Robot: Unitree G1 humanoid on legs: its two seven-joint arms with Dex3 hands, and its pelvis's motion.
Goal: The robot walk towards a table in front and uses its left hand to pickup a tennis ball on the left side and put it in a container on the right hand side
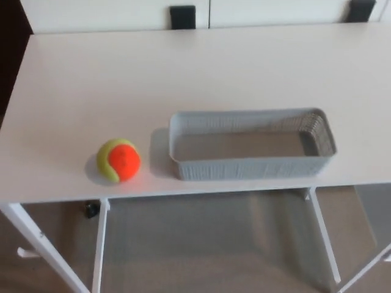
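A yellow-green and orange tennis ball rests on the white table, near its front edge on the left. To the ball's right stands a grey, long rectangular basket with nothing inside it. A short gap separates the ball from the basket's left wall. Neither of my hands shows in the head view.
The table's front edge runs across the lower part of the picture, with white legs and floor below it. White cabinets with dark handles stand behind the table's far edge. A small dark object lies on the floor under the table's left side.
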